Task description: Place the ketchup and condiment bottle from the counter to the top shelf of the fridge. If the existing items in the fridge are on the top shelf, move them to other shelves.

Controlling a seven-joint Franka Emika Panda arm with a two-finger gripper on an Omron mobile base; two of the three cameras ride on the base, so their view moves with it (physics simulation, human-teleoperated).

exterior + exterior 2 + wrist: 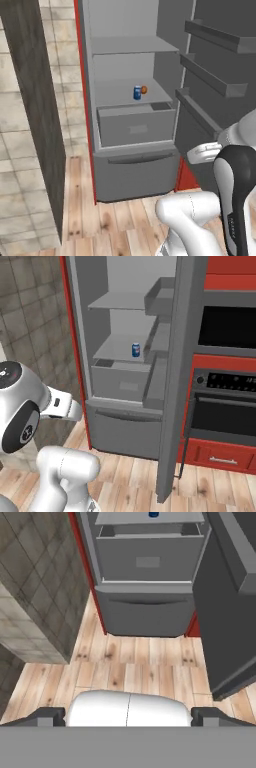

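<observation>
The fridge [88, 100] stands open ahead of me, grey inside with a red side edge. Its top shelf [131, 45] [117, 302] is bare. One shelf lower, a small blue can [137, 92] [135, 350] [153, 514] stands beside a small orange object [144, 90]; these are the existing items. My gripper [128, 717] is open with nothing between its fingers. It hangs high over the wooden floor, well short of the fridge and pointing toward its lower drawers. The ketchup, the condiment bottle and the counter are out of view.
The fridge door [215, 75] [175, 381] swings open to the right, its bins jutting inward. A grey drawer [136, 125] sits below the can's shelf. A black oven [225, 401] in red cabinets is right of the door. A dark panel [35, 100] stands to the left.
</observation>
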